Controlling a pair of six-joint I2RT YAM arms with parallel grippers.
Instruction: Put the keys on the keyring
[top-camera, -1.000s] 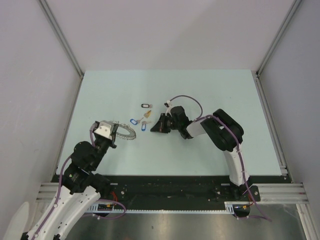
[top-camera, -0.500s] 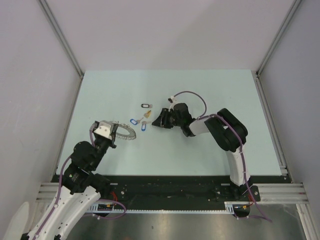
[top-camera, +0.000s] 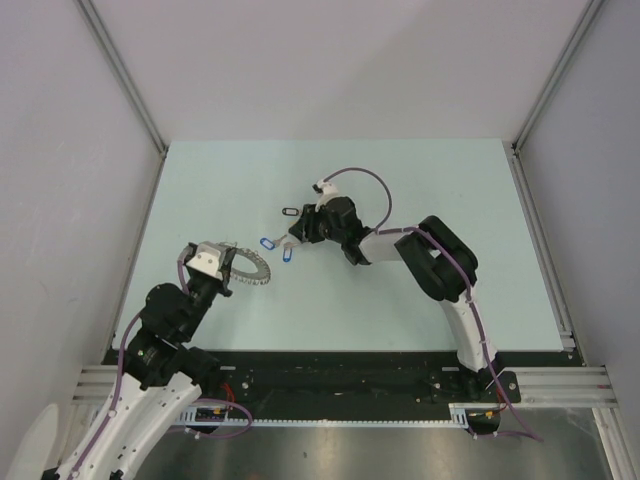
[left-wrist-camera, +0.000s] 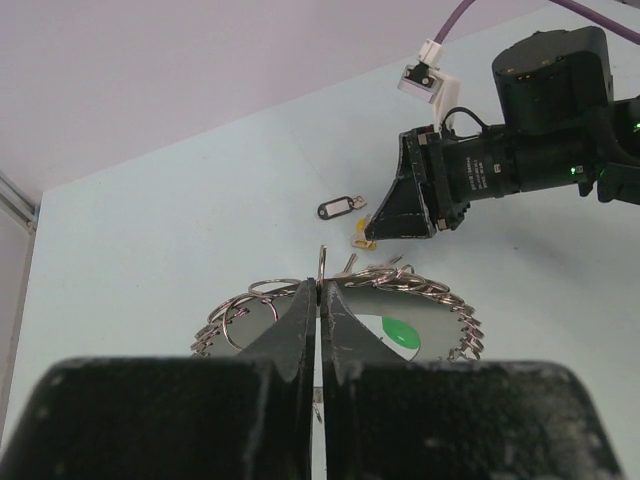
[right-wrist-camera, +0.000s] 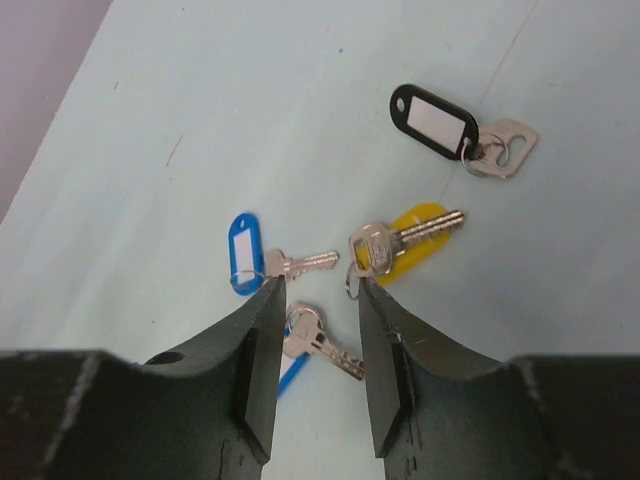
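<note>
Here, one pale green table (top-camera: 420, 200) holds everything. The left gripper (left-wrist-camera: 318, 290) is clenched on the rim of the single keyring (left-wrist-camera: 445, 303), a big toothed silver loop near the table's left front. One green tag (left-wrist-camera: 399, 331) shows inside its hole. The right gripper (right-wrist-camera: 316, 288) hangs just above the loose keys (top-camera: 286, 252) near the table's middle, its jaws parted and holding nothing. Four keys lie there, to the right of the ring. There is one black-tagged key (right-wrist-camera: 432, 118) farthest out, one yellow-tagged key (right-wrist-camera: 405, 235), one blue-tagged key (right-wrist-camera: 243, 252), and a second blue-tagged key (right-wrist-camera: 318, 340) partly hidden under a finger.
</note>
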